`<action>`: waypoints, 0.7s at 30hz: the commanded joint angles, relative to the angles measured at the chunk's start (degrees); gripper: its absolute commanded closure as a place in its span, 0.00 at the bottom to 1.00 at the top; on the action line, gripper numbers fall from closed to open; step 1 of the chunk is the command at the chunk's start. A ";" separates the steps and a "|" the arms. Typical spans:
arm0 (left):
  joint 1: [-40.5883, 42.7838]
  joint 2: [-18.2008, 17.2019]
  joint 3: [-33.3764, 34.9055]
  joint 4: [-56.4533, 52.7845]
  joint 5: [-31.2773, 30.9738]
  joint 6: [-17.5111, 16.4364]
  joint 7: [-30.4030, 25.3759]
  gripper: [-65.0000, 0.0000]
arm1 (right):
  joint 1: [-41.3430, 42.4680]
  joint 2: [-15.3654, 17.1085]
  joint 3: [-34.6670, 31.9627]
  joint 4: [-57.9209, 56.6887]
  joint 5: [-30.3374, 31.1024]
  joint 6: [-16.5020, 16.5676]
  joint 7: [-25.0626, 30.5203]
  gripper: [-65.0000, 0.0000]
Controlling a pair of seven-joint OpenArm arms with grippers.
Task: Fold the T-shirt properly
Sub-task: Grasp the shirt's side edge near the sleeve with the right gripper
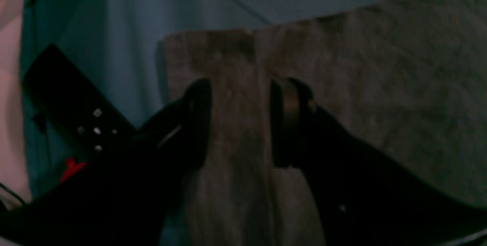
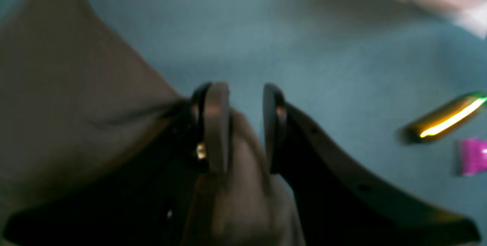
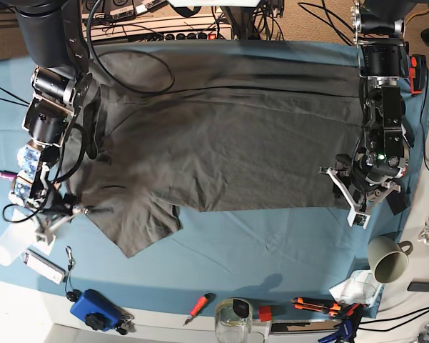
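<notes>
Your T-shirt point(image 3: 221, 150) lies spread across the blue sheet point(image 3: 271, 243) on the tabletop, its body running left to right, one sleeve point(image 3: 132, 221) pointing toward the near left and the hem at the right. Your left arm reaches down from the far right corner, its forearm nearly vertical in the base view, and its fingers point(image 1: 239, 124) stand apart astride the hem corner; cloth lies between them, but you cannot tell whether they are pressing on it. Your right arm comes down the left edge of the scene, bent at the wrist, with its tip at the sleeve's outer edge. In the right wrist view its fingers point(image 2: 245, 124) stand partly apart with a fold of grey cloth bunched up between them, touching the left pad; whether that is a firm hold you cannot tell. A mug point(image 3: 387, 259) sits near the right edge, and a red-handled screwdriver point(image 3: 197, 307) lies along the near edge.
</notes>
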 commanded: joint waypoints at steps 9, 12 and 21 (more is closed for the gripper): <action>-1.40 -0.66 -0.28 1.03 -0.07 0.17 -0.94 0.60 | 1.57 0.81 0.02 -5.09 3.87 2.25 -3.28 0.76; -1.36 -0.63 -0.28 1.03 -0.07 0.17 -0.94 0.60 | 1.38 0.81 0.02 -5.09 5.57 3.52 -8.00 0.91; -1.38 -0.66 -0.28 1.05 -0.07 0.20 -1.55 0.60 | 0.90 0.96 0.02 -4.39 8.59 6.05 -15.76 1.00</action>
